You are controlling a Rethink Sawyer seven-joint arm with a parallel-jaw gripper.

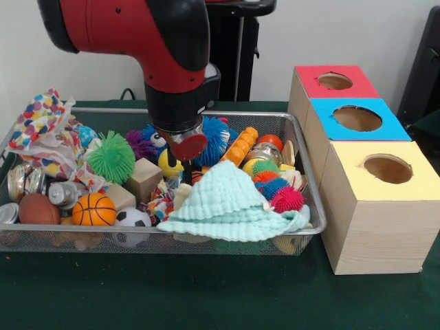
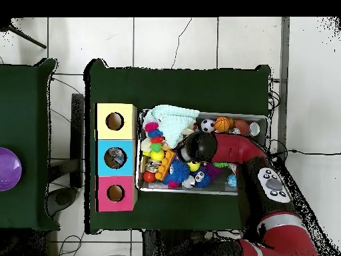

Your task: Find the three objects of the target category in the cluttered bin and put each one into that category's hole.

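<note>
My arm hangs over the middle of the wire bin (image 1: 302,237), and my gripper (image 1: 184,173) pokes down into the toys. It is spread wide, but I cannot tell if it has anything — the arm hides it from above, and from the front I only see a dark stub going into the pile.

On the left of the front view is a spotty paper wad (image 1: 42,124), some shiny metal things (image 1: 65,194), a brown ball (image 1: 38,209), a little basketball (image 1: 93,210) and a soccer ball (image 1: 133,218). Next come a green spiky ball (image 1: 111,157) and a wooden block (image 1: 143,178). In the middle lies a pale green cloth (image 1: 227,203), with a blue fuzzy toy (image 1: 214,141) and an orange bumpy stick (image 1: 240,146) behind it. Then a pink spiky ball (image 1: 287,199).

To the right of the bin stand three boxes — a red box (image 1: 335,81), a blue box (image 1: 356,119) and a yellow box (image 1: 387,170), each with a round hole on top.

How far am I? I think I am just searching. From above, something greyish sits inside the blue box's hole (image 2: 115,157), so maybe one thing is in. The other two holes look empty. I do not know which kind of toy I am after.

I cannot read any words or labels.
</note>
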